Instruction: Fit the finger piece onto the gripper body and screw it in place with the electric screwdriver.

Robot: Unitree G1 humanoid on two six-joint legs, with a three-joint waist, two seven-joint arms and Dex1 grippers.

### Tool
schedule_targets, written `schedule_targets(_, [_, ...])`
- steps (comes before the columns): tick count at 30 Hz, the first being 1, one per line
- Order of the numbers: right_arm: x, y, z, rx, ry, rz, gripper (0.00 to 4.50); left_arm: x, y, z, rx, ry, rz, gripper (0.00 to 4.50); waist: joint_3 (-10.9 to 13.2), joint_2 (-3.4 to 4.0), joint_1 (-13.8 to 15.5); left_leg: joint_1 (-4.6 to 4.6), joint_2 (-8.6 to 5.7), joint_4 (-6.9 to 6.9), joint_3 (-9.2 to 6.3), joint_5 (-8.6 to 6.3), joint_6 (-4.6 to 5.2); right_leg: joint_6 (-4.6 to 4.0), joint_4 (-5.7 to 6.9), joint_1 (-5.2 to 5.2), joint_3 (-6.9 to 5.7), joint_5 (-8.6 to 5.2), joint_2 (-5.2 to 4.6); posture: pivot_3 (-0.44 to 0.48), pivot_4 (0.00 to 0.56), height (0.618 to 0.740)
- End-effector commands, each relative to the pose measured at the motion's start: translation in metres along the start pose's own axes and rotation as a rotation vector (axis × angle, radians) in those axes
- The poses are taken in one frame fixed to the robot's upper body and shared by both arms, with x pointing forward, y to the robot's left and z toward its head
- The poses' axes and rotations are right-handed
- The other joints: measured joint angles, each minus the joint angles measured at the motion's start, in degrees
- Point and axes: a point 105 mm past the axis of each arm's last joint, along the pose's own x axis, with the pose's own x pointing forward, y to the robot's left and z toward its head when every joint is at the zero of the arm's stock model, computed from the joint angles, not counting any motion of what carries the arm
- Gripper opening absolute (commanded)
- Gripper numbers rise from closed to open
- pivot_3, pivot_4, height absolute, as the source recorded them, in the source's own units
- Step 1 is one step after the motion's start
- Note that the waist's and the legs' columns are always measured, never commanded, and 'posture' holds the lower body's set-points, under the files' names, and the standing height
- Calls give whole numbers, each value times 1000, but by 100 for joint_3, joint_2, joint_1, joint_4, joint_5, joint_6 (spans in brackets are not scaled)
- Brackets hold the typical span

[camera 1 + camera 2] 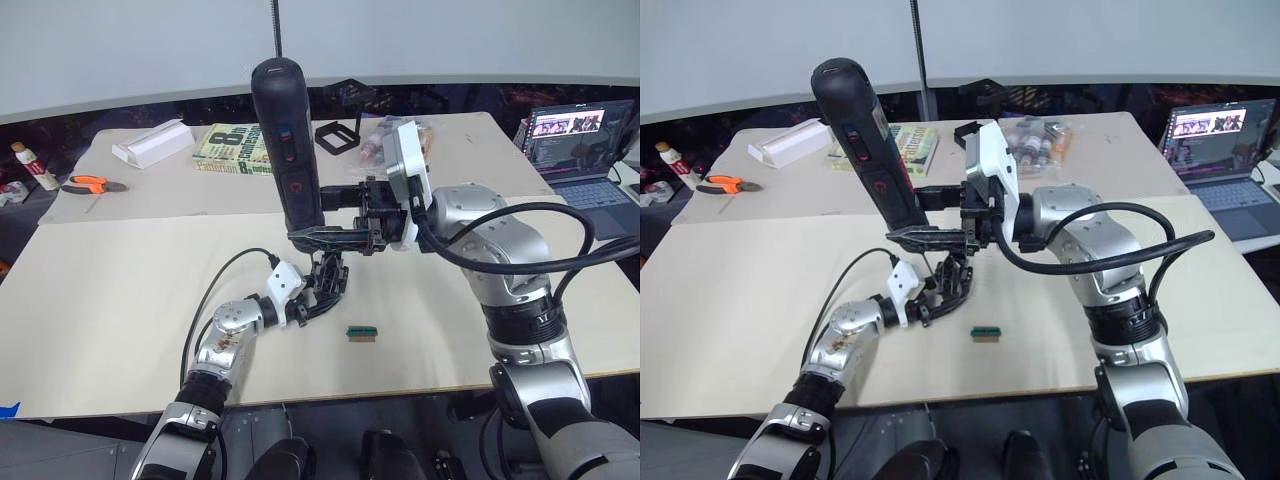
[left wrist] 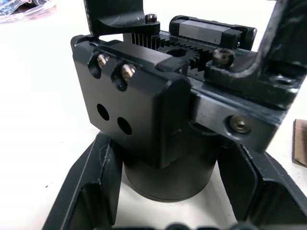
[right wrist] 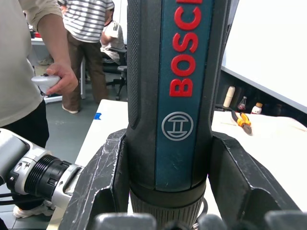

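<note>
Screwdriver work is under way at the middle of the desk (image 1: 120, 300). The right gripper (image 1: 330, 237) has its jaws clamped on the lower barrel of the electric screwdriver (image 1: 285, 140), which stands nearly upright, tilted a little toward eleven o'clock, nose down. In the right wrist view the two fingers (image 3: 103, 177) press against either side of the barrel just above its collar. That is a low hold on a long, top-heavy tool; the smooth hard casing could twist or slide in the jaws when the motor kicks, so a hold near the collar, squarely across the barrel, looks the safest.

Directly below the nose, the left gripper (image 1: 322, 290) holds the gripper body (image 2: 139, 110), jaws closed on its round base, as the left wrist view shows. This block is rigid plastic with hard edges, a toothed rack and small screws on top; it should not give under pressure, but it is compact and could tip on its narrow base if pushed off-axis. Whether the bit is touching a screw cannot be told.

The finger piece (image 2: 117, 17) appears as a black part rising from the top of the body beside a screw head; I cannot tell whether it is fully seated. Being small and light, it would shift easily until fastened.

A small green block (image 1: 361, 332) lies at five o'clock from the left gripper. Orange-handled pliers (image 1: 90, 185) rest well apart toward ten o'clock, a book (image 1: 228, 150) at eleven o'clock, a laptop (image 1: 585, 150) toward two o'clock.
</note>
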Motion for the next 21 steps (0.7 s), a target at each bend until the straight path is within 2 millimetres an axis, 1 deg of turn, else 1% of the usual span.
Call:
schedule_targets(1, [0, 4, 16, -83, -46, 8, 1928, 3, -10, -2, -15, -4, -20, 2310, 0, 0, -6, 0, 0, 0, 0, 0, 0, 0, 0, 0, 0, 0, 0, 0, 150, 740])
schedule_targets(13, [3, 4, 16, -88, -36, 0, 1928, 4, -12, -3, -21, -6, -18, 2310, 0, 0, -14, 1, 0, 0, 0, 0, 0, 0, -2, 0, 1, 0, 0, 0, 150, 740])
schedule_targets(21, [1, 2, 8, -86, -24, -11, 1928, 4, -13, -4, -25, -7, -21, 2310, 0, 0, -12, 1, 0, 0, 0, 0, 0, 0, -2, 0, 1, 0, 1, 0, 150, 740])
